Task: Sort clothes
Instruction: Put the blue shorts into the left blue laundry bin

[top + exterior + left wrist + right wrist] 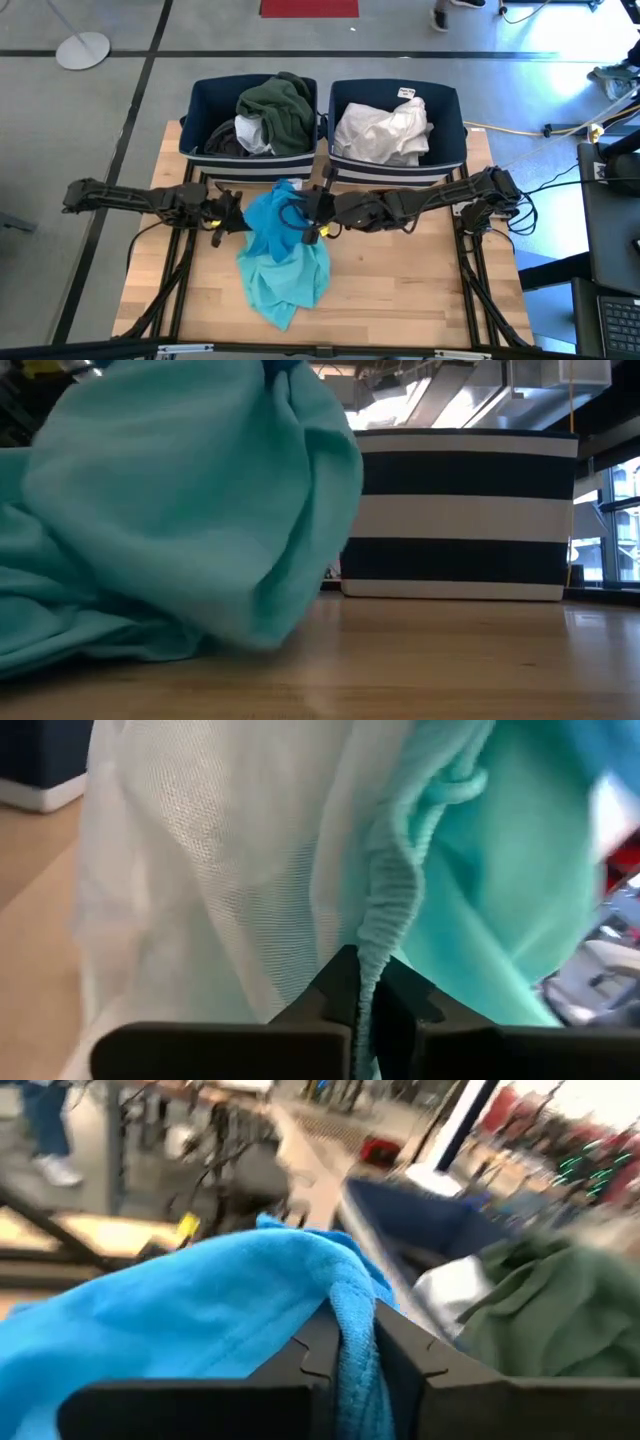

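Two grippers hold two garments: the left gripper [228, 212] has its fingers pressed on a ribbed hem of the turquoise shirt [280, 250], and the right gripper [312, 212] pinches a bunched fold of a separate blue cloth. The shirt hangs from the left gripper, its lower part trailing on the counter [400, 290] just before the two bins. The left bin [200, 115] holds dark green and grey clothes, the right bin [450, 110] white ones. The lifting step seems in hand; next, probably, carrying it over a bin's rim and releasing.
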`<state>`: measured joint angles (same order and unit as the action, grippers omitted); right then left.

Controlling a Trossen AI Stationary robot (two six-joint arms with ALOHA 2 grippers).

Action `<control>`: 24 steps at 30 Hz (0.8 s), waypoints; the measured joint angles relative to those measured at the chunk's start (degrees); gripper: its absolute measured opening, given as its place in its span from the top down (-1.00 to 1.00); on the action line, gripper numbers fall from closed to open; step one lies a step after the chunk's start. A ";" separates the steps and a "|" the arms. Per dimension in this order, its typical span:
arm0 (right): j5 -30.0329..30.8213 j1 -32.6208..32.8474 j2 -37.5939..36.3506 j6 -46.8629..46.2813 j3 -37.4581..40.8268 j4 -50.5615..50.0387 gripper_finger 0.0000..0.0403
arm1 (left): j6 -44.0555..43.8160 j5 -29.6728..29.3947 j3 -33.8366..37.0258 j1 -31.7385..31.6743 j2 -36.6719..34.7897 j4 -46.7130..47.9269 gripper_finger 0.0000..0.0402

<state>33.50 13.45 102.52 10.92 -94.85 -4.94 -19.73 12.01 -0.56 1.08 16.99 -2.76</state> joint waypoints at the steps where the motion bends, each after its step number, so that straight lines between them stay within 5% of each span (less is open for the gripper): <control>1: 1.09 0.00 -0.15 1.50 0.00 1.76 0.78 | 0.04 -0.94 0.00 -0.02 0.39 0.22 0.96; 12: 5.02 -1.22 -2.22 23.16 -12.56 19.63 0.78 | -0.26 -6.45 -0.02 -0.02 6.32 1.44 0.99; 24: -4.47 -12.58 -0.15 20.27 -19.48 18.29 0.78 | -0.44 -7.39 0.02 -0.02 8.24 -3.48 0.97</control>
<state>29.03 0.87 102.36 31.19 -114.33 13.35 -20.16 4.62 -0.54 1.06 25.23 -6.25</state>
